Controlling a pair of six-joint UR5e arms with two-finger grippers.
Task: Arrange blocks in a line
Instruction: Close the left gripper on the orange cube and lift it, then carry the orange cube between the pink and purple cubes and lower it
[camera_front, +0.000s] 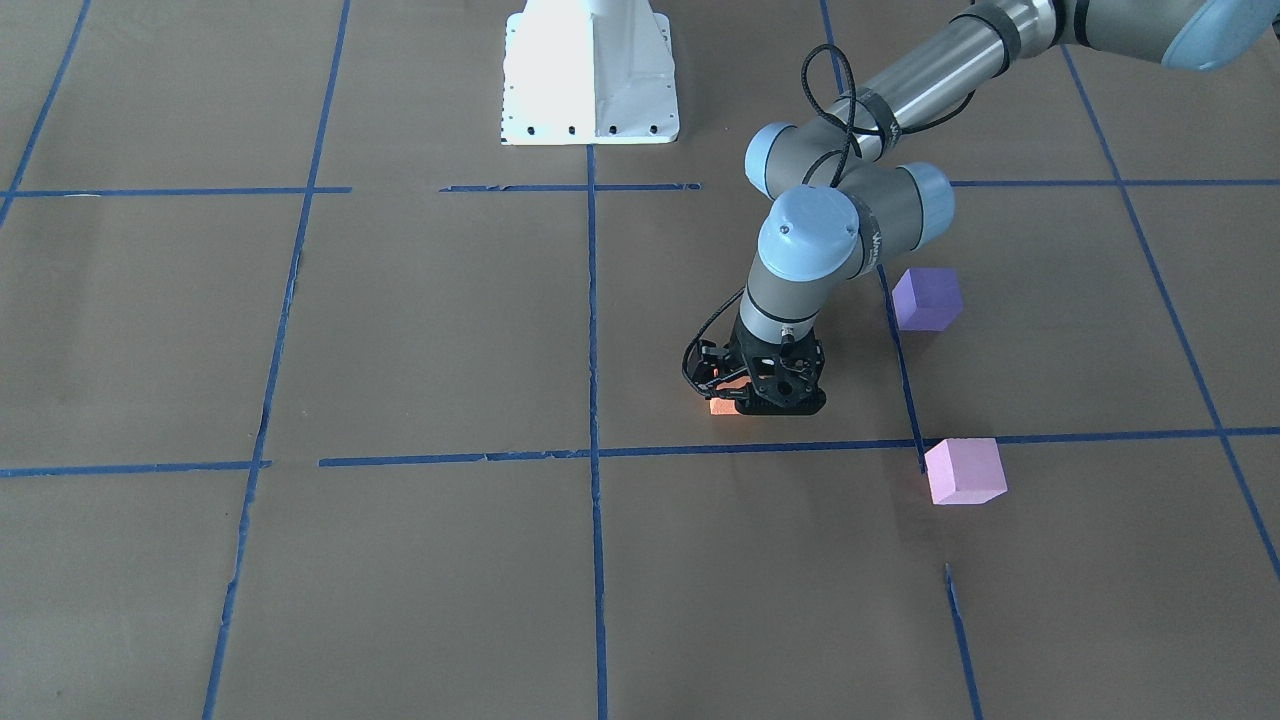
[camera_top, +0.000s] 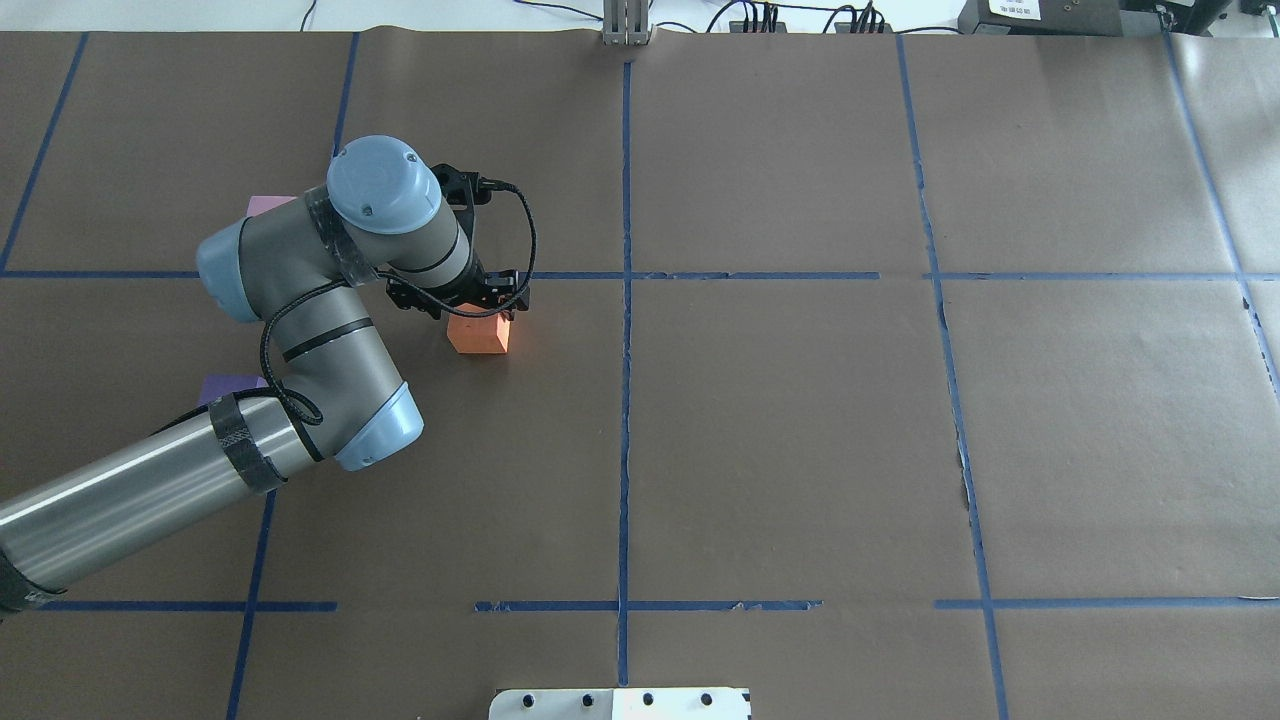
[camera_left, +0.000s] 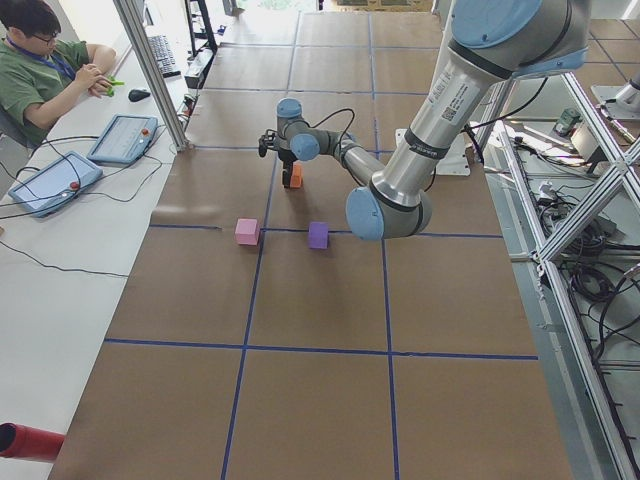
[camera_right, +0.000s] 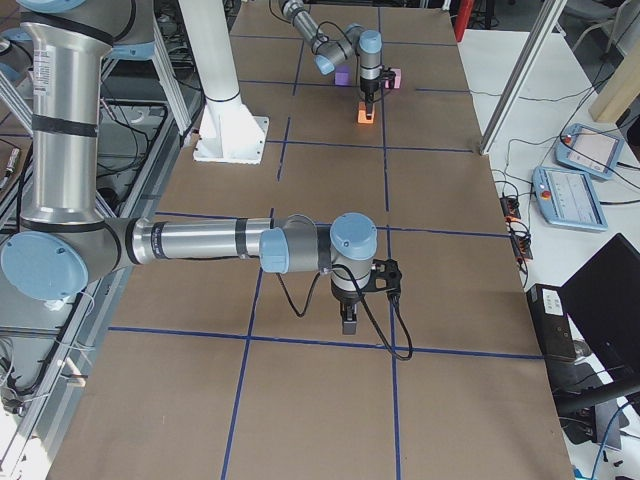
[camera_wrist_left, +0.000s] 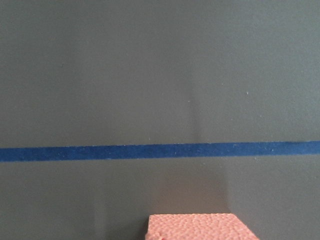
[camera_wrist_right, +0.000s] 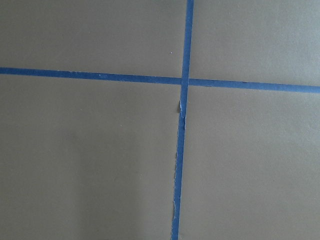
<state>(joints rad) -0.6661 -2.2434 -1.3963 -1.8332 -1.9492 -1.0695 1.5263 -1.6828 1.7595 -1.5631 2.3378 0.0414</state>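
My left gripper (camera_front: 757, 400) stands low over the table and is still open around the orange block (camera_top: 479, 335), which rests on the brown paper. A corner of the block shows under the fingers in the front view (camera_front: 722, 405), and its top shows in the left wrist view (camera_wrist_left: 200, 227). The dark violet-purple block (camera_front: 927, 298) and the pale pink-lilac block (camera_front: 965, 470) sit apart, further out on my left side. My right gripper (camera_right: 347, 318) shows only in the exterior right view, pointing down over bare paper. I cannot tell whether it is open or shut.
Blue tape lines (camera_top: 625, 300) divide the brown paper into squares. The white robot base (camera_front: 590, 75) stands at the table's middle edge. An operator (camera_left: 40, 70) sits at a side desk with tablets (camera_left: 120, 140).
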